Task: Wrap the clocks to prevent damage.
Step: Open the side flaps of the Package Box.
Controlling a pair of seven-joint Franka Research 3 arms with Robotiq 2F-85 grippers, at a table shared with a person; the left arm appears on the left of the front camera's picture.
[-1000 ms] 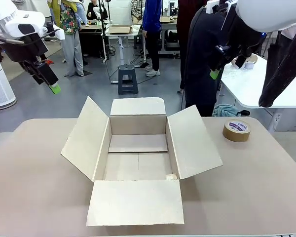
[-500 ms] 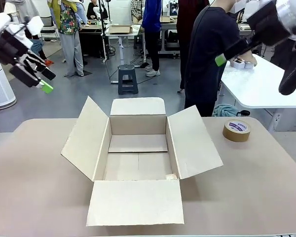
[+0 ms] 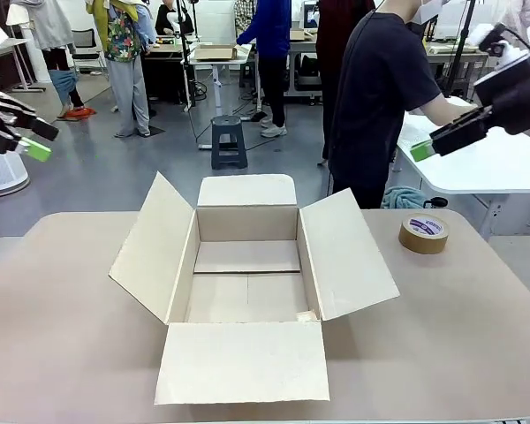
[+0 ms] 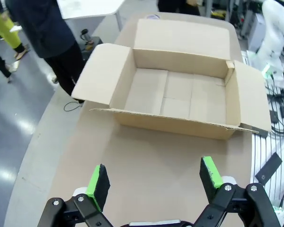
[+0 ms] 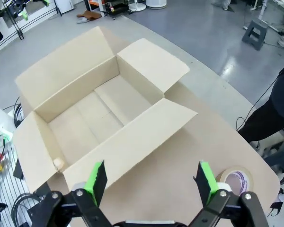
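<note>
Box [image 3: 247,223] sits mid-counter [image 3: 459,344], all four flaps folded out, cardboard floor in view. Tape roll [image 3: 424,233] lies flat on the counter, right of the box's right flap, toward the far edge, well apart from the box.

My left end effector [image 3: 42,140] hangs high at the far left, off the counter's edge, above the floor. From the left wrist view its green pads [image 4: 97,182] stand wide apart with nothing between them, looking down on the box from its left side.

My right end effector [image 3: 424,147] hangs high at the far right, above and beyond the tape roll. From the right wrist view its pads [image 5: 206,178] are spread wide too, holding nothing, with box and tape below.

Person [image 3: 380,97] in a dark shirt stands past the far edge, right of centre, turned to a white table [image 3: 477,168] on the right.
</note>
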